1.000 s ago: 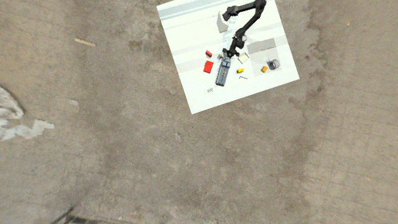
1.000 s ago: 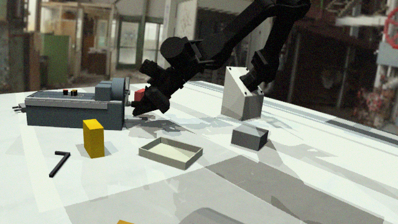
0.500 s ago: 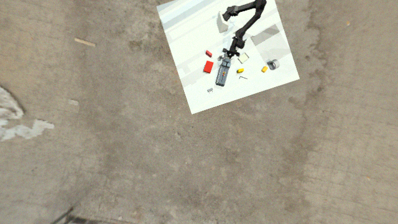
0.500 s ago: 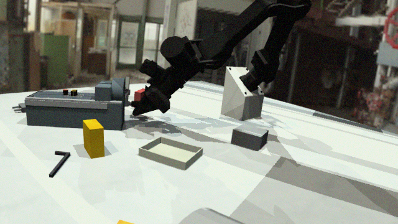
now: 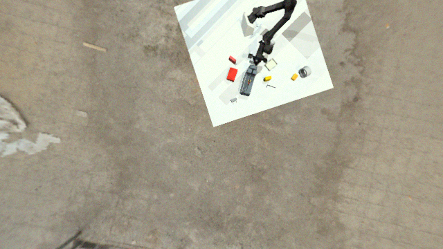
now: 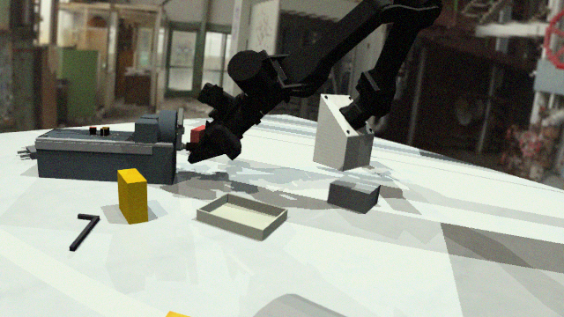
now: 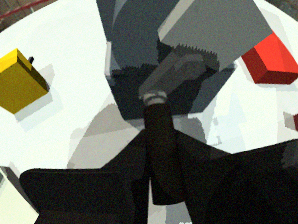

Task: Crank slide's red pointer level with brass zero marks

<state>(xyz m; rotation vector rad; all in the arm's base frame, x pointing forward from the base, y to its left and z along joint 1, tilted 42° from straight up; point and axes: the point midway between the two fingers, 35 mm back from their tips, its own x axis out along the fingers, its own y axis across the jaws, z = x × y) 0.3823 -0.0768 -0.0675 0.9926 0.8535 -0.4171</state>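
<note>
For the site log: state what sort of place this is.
Probably an old factory or workshop hall: stained concrete floor, pipework with a red valve wheel behind, and a white bench carrying a crank-driven slide machine.

Matt grey metal-looking machine (image 6: 101,160), matt black arm (image 6: 335,48), rough concrete floor (image 5: 138,173)

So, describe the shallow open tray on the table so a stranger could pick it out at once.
Start at the long grey machine on the white table; the tray lies in front of its crank end, below the arm's jaws. It sits between an upright yellow block and a solid dark grey block. Alone among them it is hollow: low grey walls around a pale floor.
</note>
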